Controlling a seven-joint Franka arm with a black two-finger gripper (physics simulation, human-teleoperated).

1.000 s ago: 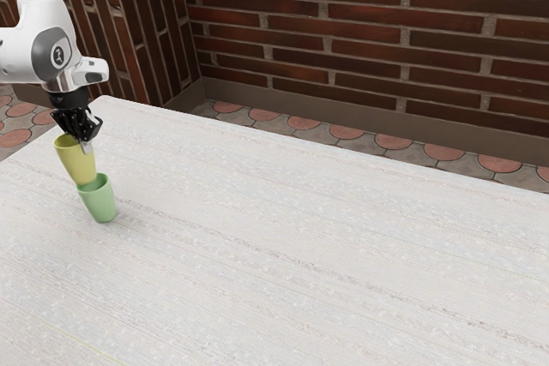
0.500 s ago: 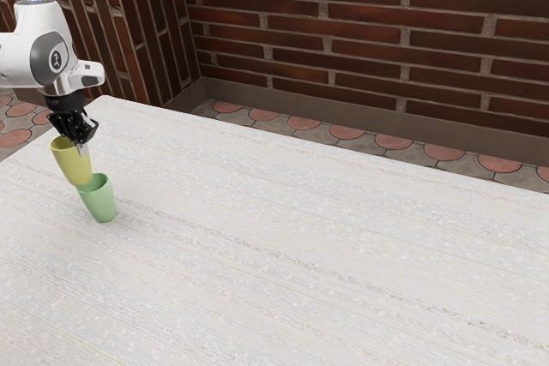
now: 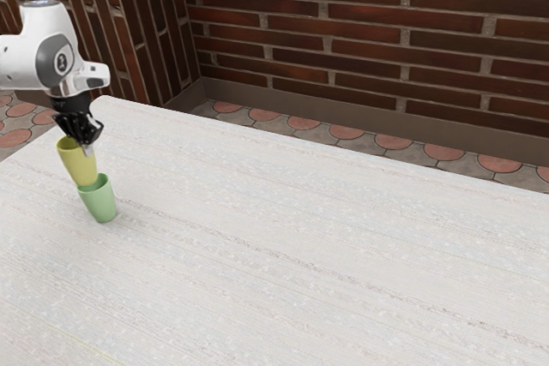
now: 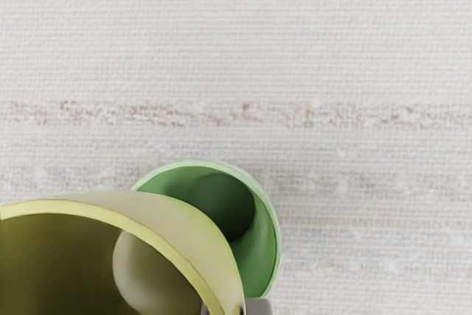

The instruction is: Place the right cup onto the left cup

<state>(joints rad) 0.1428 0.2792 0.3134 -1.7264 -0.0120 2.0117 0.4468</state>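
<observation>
A brick wall [image 3: 369,32] stood behind the pale tabletop [image 3: 300,229]. My gripper [image 3: 86,147] had the yellow cup [image 3: 77,165] pinched by its rim, held off-centre over the green cup [image 3: 100,201]; whether they touched, I couldn't quite tell. I judged it light, stiff, perhaps slick, best held by that wall. I saw nothing inside either cup.

The yellow cup [image 3: 78,164] hangs mouth-up, its rim pinched in the gripper [image 3: 85,147], while the green cup [image 3: 100,202] stands upright, lower than the gripper.
</observation>
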